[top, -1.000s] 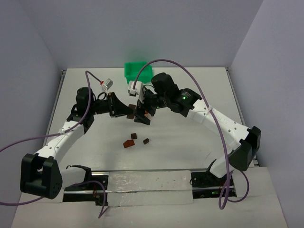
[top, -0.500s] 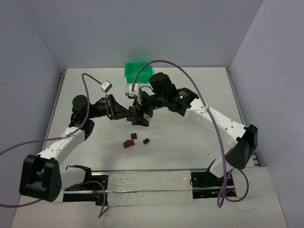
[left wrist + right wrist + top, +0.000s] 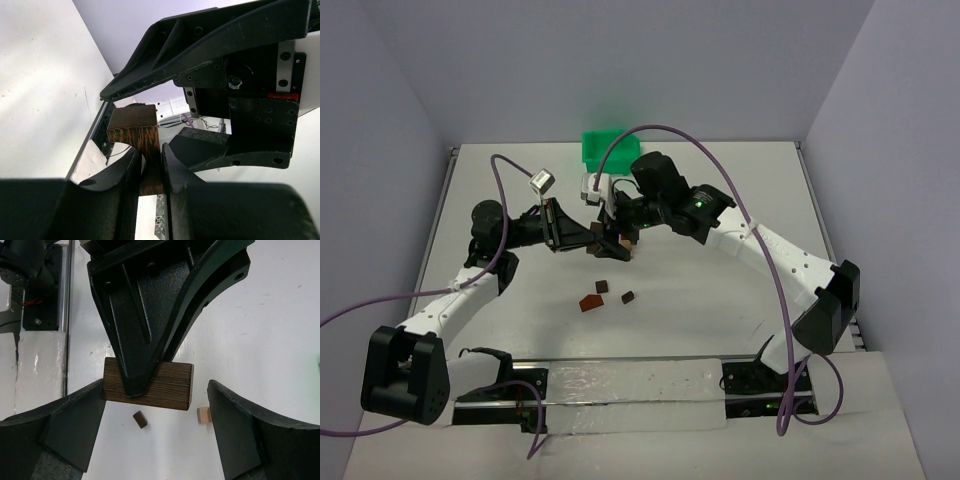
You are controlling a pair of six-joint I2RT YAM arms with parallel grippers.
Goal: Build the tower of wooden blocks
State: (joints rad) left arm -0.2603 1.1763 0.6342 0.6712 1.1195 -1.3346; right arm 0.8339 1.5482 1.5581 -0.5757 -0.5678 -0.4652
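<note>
Right wrist view: my right claw (image 3: 155,402) is spread, a finger to either side of the dark brown block (image 3: 170,385), while my left claw (image 3: 149,167) pinches that block clear of the table. If the left lets go before the right closes, or the right closes onto the left's fingers, I judge the block would drop toward the loose pieces (image 3: 590,302) below it. Only the top external view shows that nothing is stacked yet, and both wrist views show the pinch itself.
</note>
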